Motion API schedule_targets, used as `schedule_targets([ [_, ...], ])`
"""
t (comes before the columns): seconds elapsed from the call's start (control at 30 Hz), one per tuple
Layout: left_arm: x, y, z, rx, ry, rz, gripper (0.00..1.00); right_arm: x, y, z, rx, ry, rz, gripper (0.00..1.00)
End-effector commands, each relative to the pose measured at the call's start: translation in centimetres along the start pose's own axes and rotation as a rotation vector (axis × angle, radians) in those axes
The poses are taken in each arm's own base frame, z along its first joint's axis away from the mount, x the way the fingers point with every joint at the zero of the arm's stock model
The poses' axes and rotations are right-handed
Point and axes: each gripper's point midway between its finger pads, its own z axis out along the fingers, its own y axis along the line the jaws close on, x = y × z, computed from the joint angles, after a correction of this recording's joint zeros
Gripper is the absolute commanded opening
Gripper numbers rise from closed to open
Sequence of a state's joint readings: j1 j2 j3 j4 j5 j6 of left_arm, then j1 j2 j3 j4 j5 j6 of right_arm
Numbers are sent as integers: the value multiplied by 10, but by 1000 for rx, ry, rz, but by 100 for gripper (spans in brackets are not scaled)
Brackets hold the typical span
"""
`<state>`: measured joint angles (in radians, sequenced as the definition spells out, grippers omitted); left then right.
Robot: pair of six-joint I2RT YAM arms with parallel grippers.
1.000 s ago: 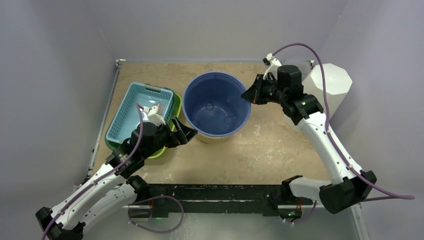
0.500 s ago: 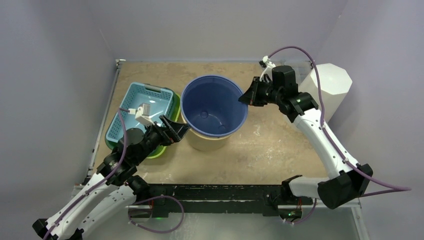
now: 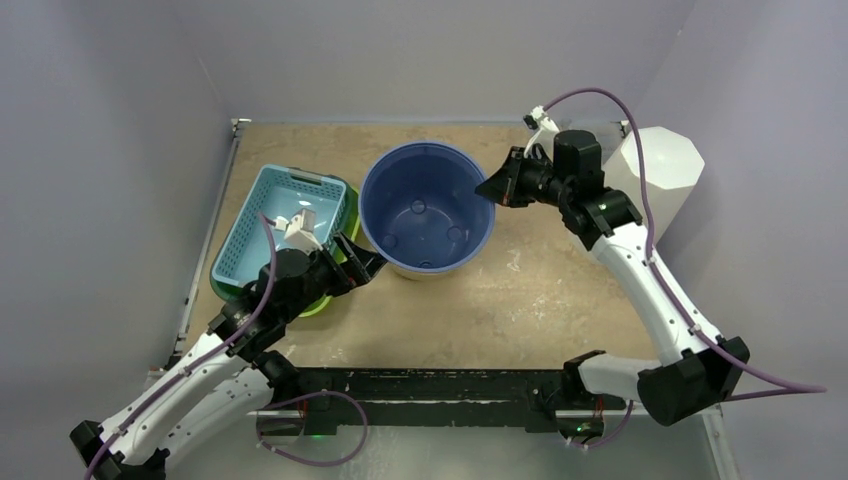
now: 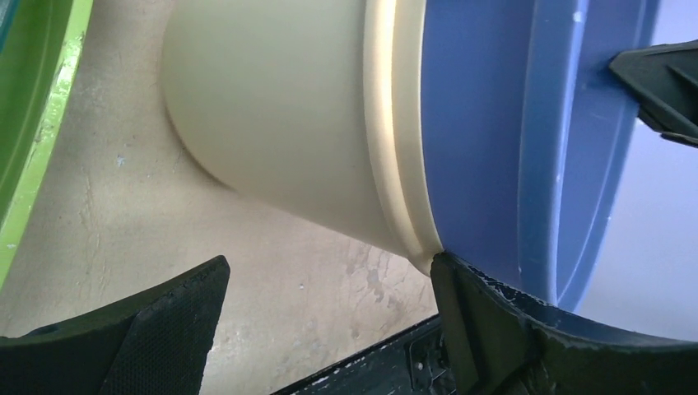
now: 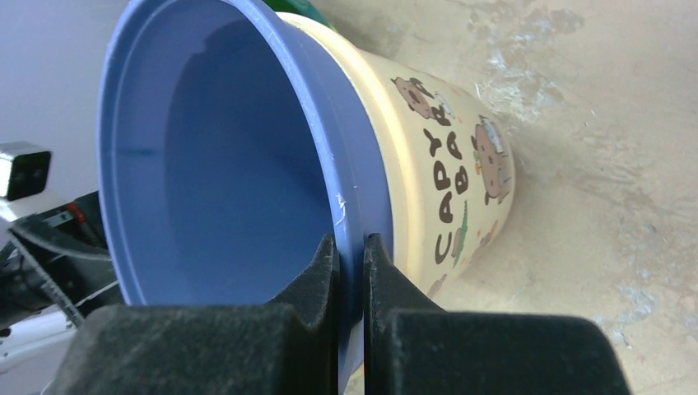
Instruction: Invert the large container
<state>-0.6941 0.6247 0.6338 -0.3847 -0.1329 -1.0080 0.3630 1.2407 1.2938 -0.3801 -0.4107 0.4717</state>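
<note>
Blue inside and cream outside, the bucket stands mouth-up in the middle of the table, just beside the baskets. The right gripper pinches its far-right rim. The left gripper sits wide open at the near-left wall (holding nothing). Tipping looks barely begun; next, the left jaws likely must brace the wall.
</note>
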Motion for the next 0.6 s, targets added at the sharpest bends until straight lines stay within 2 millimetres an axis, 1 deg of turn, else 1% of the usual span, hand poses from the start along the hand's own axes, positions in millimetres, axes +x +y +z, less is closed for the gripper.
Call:
schedule_targets([
  [0.0, 1, 16, 8, -59, -20, -2, 91, -6, 111, -55, -472, 9, -52, 0],
  [0.1, -1, 15, 6, -56, -27, -2, 91, -11, 114, -61, -458, -4, -62, 0],
  [0.23, -6, 10, 2, -28, -47, -4, 91, -24, 107, -62, -373, -51, -68, 0],
  [0.4, -11, 4, -4, 1, -67, 3, 91, -23, 109, -64, -380, -48, -69, 0],
  [0.43, -11, 2, -4, 10, -67, 10, 91, -24, 106, -63, -363, -56, -65, 0],
  [0.5, -14, -6, -6, 47, -70, 25, 91, -27, 93, -58, -279, -69, -42, 0],
  [0.57, -15, -16, -8, 96, -73, 32, 91, -26, 70, -49, -163, -65, -22, 0],
])
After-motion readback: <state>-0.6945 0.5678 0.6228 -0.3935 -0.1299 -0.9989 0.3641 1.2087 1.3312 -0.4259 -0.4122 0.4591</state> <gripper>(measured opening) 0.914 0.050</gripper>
